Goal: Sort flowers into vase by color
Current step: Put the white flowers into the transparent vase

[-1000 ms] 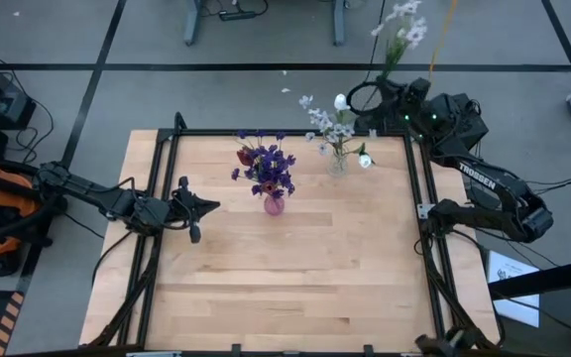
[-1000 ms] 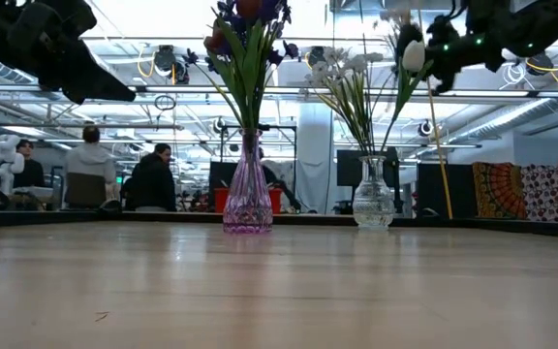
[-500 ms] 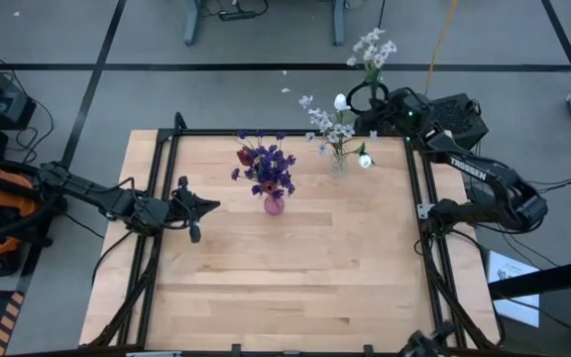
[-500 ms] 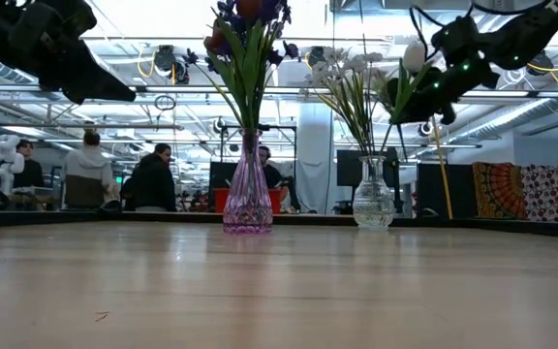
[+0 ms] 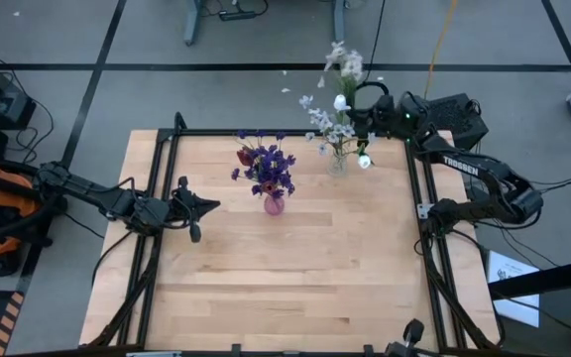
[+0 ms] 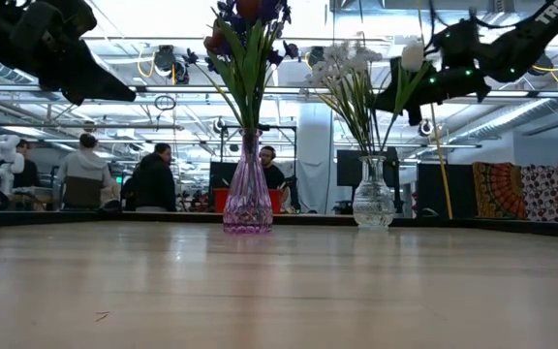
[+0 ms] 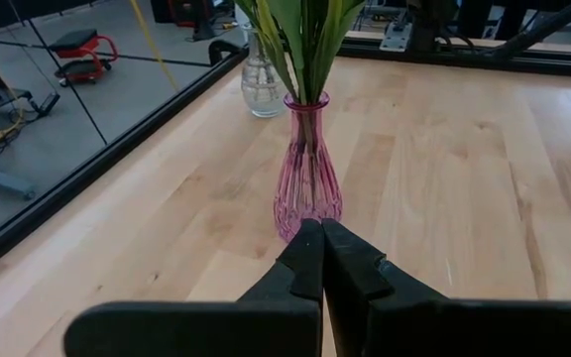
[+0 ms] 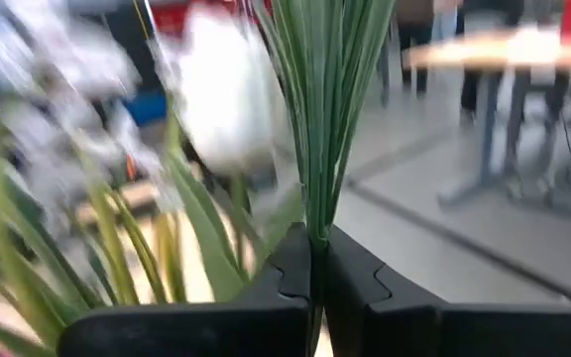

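Note:
A clear glass vase [image 5: 337, 165] [image 6: 373, 199] at the table's far right holds white tulips and tiny white sprays. A pink vase [image 5: 274, 204] [image 7: 307, 188] near the middle holds purple blossoms and a dark red tulip. My right gripper [image 5: 361, 103] [image 8: 316, 260] hovers just beyond the clear vase, shut on a spray of tiny white blossoms [image 5: 343, 63]. A white tulip [image 8: 221, 89] shows blurred close beside it. My left gripper [image 5: 202, 205] [image 7: 321, 260] waits shut, above the table left of the pink vase. My right gripper pinches the spray's bundle of thin green stems [image 8: 316, 213] between its two fingers, which lie across the stems. The spray is lifted clear. Its blossom end [image 5: 343, 63] leans out beyond the table's far edge.
A black frame rail [image 5: 266, 132] runs around the tabletop. Bare wood lies in front of both vases toward the near edge [image 5: 295, 288]. People sit in the room behind the table [image 6: 153, 179].
My right gripper has swung toward the table's left, from past the far right corner to beside the clear vase. It stayed shut on the spray. The spray's blossom end has moved left with it and come nearer the vase's flowers.

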`<state>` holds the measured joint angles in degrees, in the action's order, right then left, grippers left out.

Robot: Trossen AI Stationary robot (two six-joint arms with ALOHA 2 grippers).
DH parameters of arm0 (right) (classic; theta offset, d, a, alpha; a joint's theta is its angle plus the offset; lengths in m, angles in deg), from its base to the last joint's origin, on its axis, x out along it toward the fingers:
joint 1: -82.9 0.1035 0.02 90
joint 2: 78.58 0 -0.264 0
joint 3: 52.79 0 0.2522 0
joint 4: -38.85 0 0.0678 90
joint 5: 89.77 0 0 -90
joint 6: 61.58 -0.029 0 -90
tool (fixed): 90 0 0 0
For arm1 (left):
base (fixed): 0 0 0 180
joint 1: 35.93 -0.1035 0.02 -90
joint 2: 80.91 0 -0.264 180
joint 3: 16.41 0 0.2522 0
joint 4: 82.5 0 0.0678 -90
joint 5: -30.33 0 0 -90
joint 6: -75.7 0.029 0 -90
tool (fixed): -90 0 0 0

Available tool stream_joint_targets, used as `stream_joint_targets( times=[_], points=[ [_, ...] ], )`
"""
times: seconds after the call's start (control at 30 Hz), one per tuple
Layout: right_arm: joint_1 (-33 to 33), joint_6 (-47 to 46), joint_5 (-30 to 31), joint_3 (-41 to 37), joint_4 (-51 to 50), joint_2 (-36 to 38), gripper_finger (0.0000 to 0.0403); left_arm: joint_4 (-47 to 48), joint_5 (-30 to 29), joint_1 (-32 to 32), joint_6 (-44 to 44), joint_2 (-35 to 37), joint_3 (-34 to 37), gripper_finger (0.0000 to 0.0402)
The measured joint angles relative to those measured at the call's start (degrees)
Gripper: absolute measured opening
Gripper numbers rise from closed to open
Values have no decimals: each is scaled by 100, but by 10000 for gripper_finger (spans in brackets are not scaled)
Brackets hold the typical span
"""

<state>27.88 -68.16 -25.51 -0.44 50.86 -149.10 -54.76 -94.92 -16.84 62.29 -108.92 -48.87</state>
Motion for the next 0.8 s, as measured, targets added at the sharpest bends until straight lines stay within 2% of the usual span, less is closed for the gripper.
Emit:
stream_joint_targets(
  times=[0.1, 0.2, 0.33, 0.5, 0.8],
  points=[
    [-8, -469, -7, -351, 1085, 2, 0, 0, -21, 0, 0, 0, 0, 3],
    [-16, -737, 8, -727, 1521, -4, 0, 0, -21, 0, -11, 0, 0, 3],
    [23, -799, 11, -1187, 2218, -7, 0, 2, -24, 0, -126, 0, 0, 3],
    [79, -799, 10, -1534, 3549, -2, 0, 2, -34, 0, -126, 0, 0, 3],
    [341, -696, -7, -1563, 3342, -4, 0, 22, -83, 1, -124, 2, 0, 3]
  ],
)
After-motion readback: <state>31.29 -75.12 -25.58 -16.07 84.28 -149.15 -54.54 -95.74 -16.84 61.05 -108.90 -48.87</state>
